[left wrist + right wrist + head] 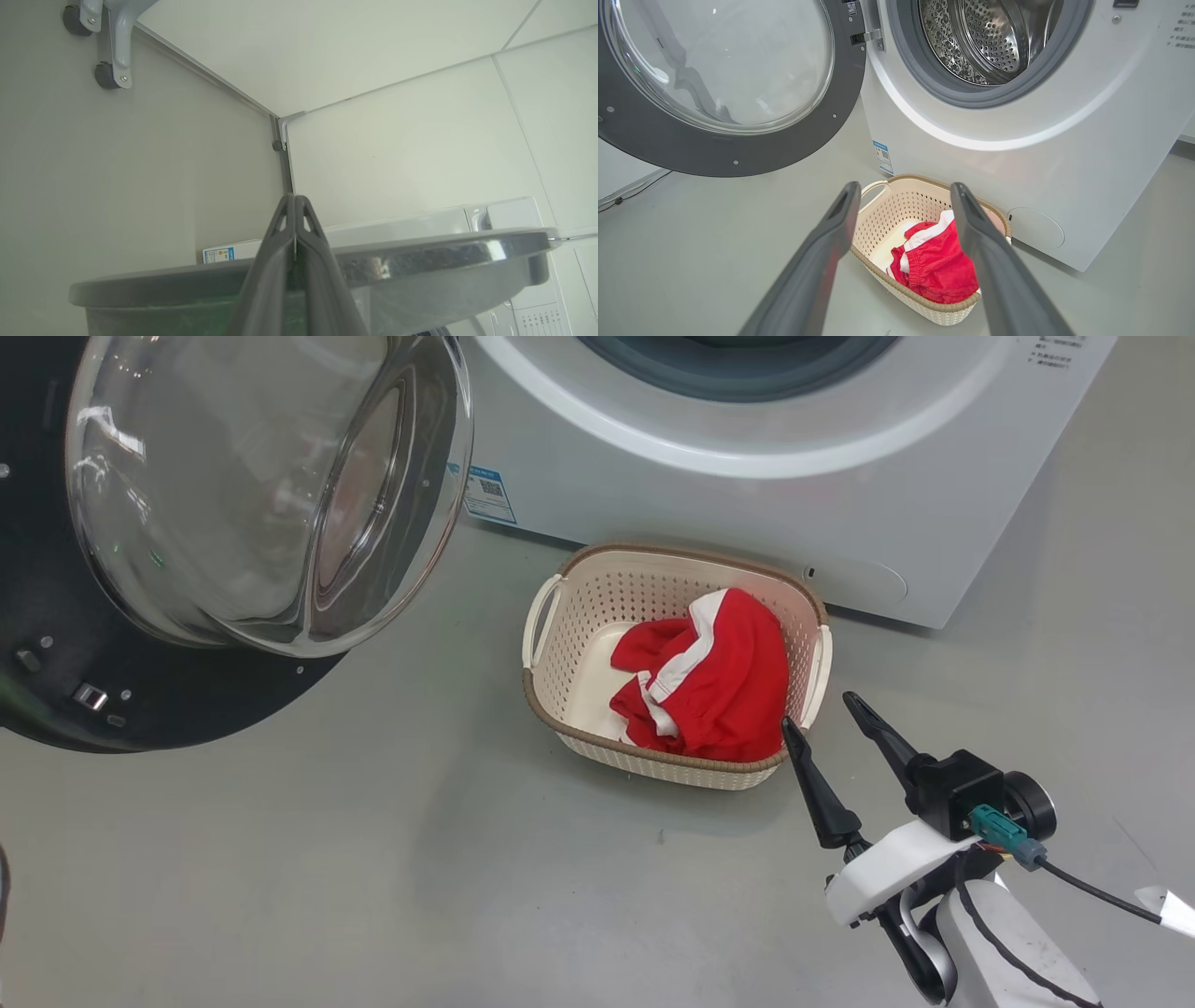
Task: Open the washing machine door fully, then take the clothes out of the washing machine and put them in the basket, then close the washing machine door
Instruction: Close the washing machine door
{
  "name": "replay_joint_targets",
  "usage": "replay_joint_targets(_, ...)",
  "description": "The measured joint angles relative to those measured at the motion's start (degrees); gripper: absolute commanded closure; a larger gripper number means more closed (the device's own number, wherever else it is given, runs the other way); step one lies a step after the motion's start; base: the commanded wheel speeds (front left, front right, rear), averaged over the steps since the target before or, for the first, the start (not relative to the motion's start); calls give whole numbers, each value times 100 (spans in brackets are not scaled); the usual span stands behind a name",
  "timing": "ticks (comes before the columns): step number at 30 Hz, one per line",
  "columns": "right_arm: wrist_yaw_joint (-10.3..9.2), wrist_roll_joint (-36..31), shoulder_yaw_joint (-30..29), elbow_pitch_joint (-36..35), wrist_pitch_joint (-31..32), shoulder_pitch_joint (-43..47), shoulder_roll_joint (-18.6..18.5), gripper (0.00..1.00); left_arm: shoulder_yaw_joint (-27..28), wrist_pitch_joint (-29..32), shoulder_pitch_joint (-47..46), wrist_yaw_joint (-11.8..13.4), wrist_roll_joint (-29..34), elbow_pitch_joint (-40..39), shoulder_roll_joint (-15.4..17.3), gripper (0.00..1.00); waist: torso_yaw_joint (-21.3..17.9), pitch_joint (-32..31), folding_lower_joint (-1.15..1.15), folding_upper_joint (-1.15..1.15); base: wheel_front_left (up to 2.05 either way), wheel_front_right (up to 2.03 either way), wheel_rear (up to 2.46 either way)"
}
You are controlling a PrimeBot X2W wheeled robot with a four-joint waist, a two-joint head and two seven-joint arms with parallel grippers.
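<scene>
Grey floor (373, 859): the clothes (714, 677) lie in the basket (597, 588) before the washing machine (709, 513). The door (140, 709) stands open on my left, nearest my left tool (295, 205), pinched shut and empty; right tool (820, 707) wide, empty.

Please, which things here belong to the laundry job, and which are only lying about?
For the job: washing machine door, open; washing machine; basket; clothes, in the basket.
Not part of it: wheeled frame; blue label on the machine.
</scene>
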Motion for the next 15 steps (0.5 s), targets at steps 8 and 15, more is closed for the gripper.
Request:
replay_joint_targets(8,0,32,-15,36,0,7,24,0,-40,421,3,-108,-190,52,53,100,18,-35,0,0,0,0,0)
replay_joint_targets(15,1,33,-26,49,0,14,26,0,-46,829,7,-209,-341,82,78,100,14,-69,0,0,0,0,0)
